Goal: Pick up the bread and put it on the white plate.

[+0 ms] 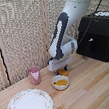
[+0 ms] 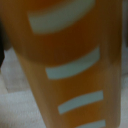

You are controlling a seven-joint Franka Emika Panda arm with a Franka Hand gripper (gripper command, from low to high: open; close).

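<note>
On the pale wooden table, against a woven reed-like backdrop, a boxy black appliance stands at the exterior view's right, matte and hard-edged. Next in size, the white arm bends down to the hand, a flat white block hanging low just behind a small white bowl. The white plate, round, glossy and rimmed with a thin reddish floral band, lies near the front at the exterior view's left, well apart from the hand. A small pink cup stands between plate and backdrop.

The bread shows as a small orange-brown chunk directly under the hand, beside the bowl, which holds a flatter yellow piece. The wrist view is filled with a blurred golden-orange surface bearing pale bars, so the hand appears very close to the bread. The jaws are not closed on it; they are wide open.

By my judgement this is the grasping step. Next comes a gentle squeeze, a straight lift clear of the bowl, then a carry across to the plate.
</note>
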